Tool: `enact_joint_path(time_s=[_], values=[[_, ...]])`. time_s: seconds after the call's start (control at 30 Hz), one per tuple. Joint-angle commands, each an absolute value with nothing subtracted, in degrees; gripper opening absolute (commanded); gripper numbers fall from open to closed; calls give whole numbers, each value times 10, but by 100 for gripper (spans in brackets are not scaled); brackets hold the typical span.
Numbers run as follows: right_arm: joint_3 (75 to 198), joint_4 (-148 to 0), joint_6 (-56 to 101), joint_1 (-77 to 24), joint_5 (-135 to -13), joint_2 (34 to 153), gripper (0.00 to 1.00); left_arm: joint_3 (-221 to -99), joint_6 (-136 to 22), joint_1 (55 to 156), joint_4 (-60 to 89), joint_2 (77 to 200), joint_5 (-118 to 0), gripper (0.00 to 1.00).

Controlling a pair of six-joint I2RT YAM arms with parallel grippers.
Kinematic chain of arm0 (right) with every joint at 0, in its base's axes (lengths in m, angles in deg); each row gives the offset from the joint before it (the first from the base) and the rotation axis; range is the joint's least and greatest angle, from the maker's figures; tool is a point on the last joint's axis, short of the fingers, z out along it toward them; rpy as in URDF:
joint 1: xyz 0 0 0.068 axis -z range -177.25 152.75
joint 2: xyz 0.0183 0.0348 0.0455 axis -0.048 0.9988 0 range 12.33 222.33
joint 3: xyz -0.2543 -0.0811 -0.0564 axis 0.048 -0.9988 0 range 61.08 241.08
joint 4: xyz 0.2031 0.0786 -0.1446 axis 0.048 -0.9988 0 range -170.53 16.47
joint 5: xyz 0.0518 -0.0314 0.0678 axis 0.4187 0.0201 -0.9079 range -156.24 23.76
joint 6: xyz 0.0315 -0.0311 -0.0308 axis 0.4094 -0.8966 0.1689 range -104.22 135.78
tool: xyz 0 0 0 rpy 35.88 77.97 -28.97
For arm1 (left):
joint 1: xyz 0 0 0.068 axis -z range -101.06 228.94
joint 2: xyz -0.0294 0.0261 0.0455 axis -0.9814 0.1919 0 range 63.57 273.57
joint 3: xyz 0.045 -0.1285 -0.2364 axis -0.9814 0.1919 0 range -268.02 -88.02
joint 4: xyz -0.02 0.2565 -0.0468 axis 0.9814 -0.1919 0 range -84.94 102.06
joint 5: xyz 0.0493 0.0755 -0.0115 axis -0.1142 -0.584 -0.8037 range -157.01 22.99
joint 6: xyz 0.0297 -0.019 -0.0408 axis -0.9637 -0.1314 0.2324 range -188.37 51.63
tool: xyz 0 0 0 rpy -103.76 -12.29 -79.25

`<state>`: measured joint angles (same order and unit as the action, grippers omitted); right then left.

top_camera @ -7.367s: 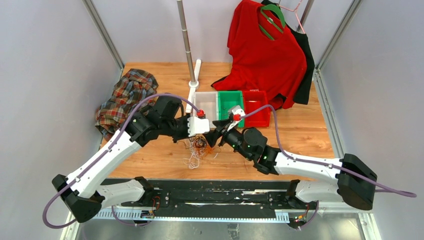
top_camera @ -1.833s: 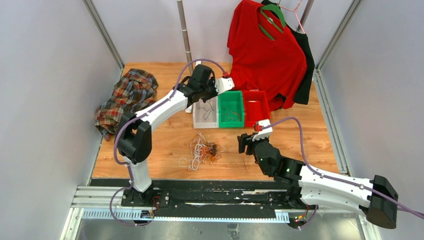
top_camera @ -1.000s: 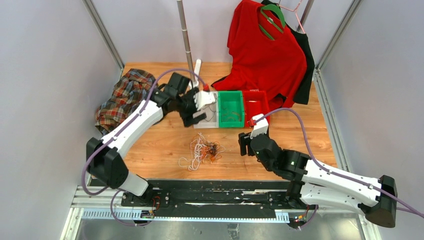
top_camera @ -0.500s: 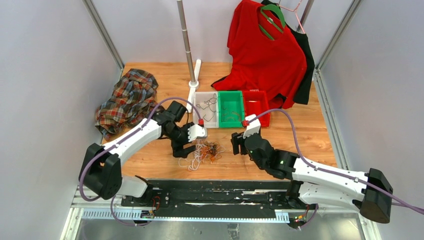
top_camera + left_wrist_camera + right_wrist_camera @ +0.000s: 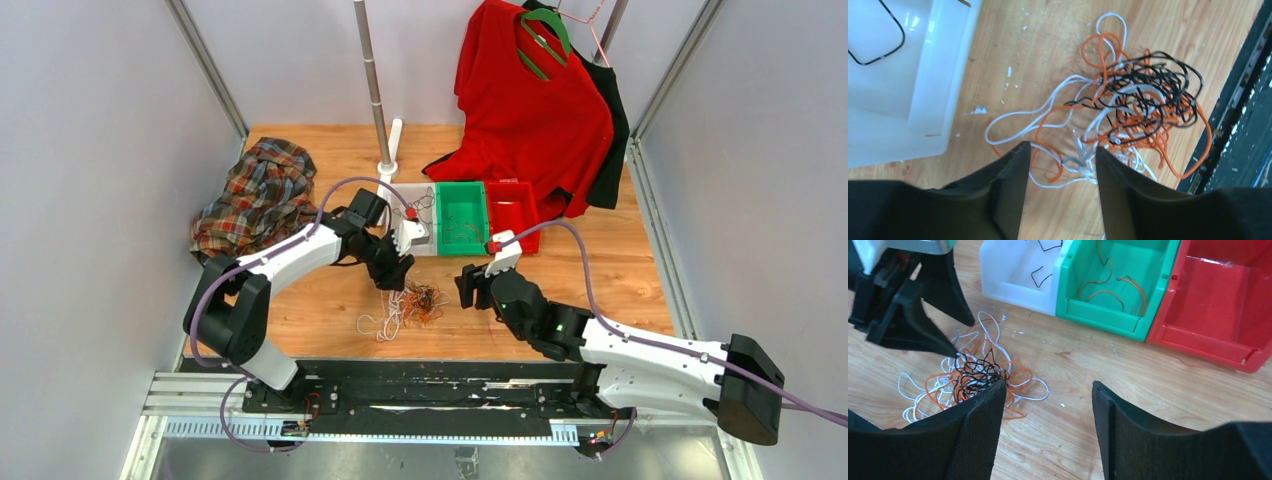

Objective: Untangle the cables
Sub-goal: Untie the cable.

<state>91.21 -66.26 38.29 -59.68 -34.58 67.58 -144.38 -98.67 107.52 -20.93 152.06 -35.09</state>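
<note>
The left tool (image 5: 1060,150) is open and hangs over the cables (image 5: 1138,105). They lie in a messy heap on the counter (image 5: 1168,25), just past its tips, so it looks ready to pinch one wire. The right tool (image 5: 1048,387) is open too, with the heap ahead on its left. It sits near, maybe to hold the heap down.

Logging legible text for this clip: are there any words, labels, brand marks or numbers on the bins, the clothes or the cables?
No text can be read in any view.
White bin, green bin, red bin: plain walls, no labels.
Red shirt and plaid shirt: no print or tag shows.
Cables: no tags or markings visible.
</note>
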Motion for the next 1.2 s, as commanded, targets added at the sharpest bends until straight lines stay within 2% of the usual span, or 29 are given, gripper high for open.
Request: enact_joint_path(time_s=[0.0,0.17,0.23,0.3,0.47,0.6,0.73,0.97,1.17], values=[[900,-615,402,-591,-361,684,62,-1445,-947,1072,-150,1532,-344,49],[901,-599,406,-591,-370,701,56,-1451,-969,1067,-168,1524,-349,14],[902,-592,404,-591,-370,704,55,-1448,-973,1067,-172,1514,-346,5],[902,-583,404,-591,-372,707,54,-1447,-973,1067,-174,1506,-345,2],[915,-574,387,-591,-383,711,53,-1482,-980,1068,-229,1472,-335,1],[939,-549,364,-590,-418,722,65,-1521,-982,1068,-293,1425,-304,1],[981,-514,341,-591,-465,760,71,-1553,-983,1068,-336,1391,-281,1],[1008,-429,338,-590,-520,819,73,-1634,-992,1068,-433,1374,-257,1],[999,-346,349,-590,-562,843,73,-1706,-953,1068,-445,1354,-244,1]])
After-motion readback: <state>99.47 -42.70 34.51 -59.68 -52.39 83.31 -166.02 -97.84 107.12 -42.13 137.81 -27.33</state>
